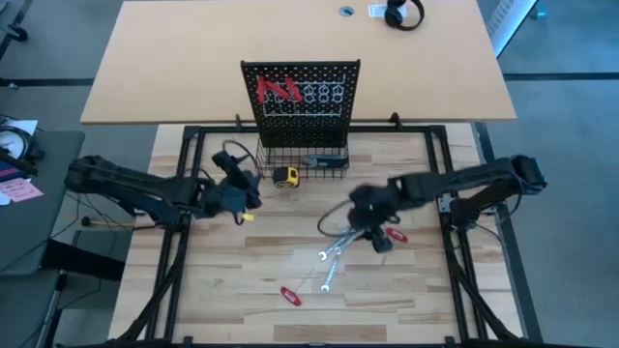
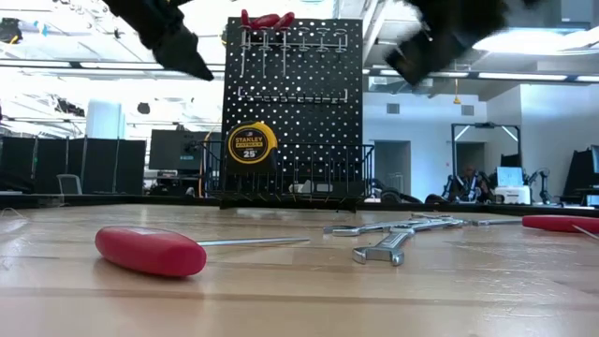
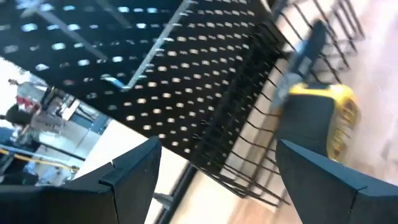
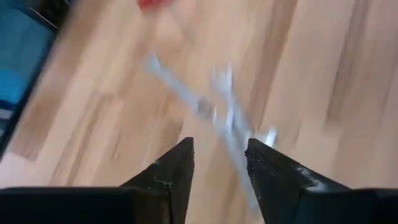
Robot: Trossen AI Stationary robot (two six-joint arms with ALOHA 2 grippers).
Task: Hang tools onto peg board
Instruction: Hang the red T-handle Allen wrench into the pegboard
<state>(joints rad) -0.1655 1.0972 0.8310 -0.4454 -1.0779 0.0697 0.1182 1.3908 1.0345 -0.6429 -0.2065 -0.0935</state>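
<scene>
Right hand: raised above the wooden surface, over the crossed silver wrenches; fingers partly apart with nothing between them, as the right wrist view shows.
Left hand: off the surface, near the front left of the peg board, fingers spread wide, empty, facing the board and its wire basket.

Hung, judged done: red-handled items at the board's upper left; a row of silver pieces beside them on the hooks. How many of each cannot be told.

In the basket: a dark blue-tinted object, kind unclear.

Against the basket front: a yellow tape measure, hanging clear of the surface.

Still loose on the surface, judged outstanding:
- the crossed wrenches, mid-surface, below the right hand;
- a red-handled tool just beside the right hand, toward the right edge;
- a red-handled screwdriver, nearest the front edge, well apart from the board.

Standing: partly complete. Several tools remain to be lifted; the wrenches look to be the current pick.
</scene>
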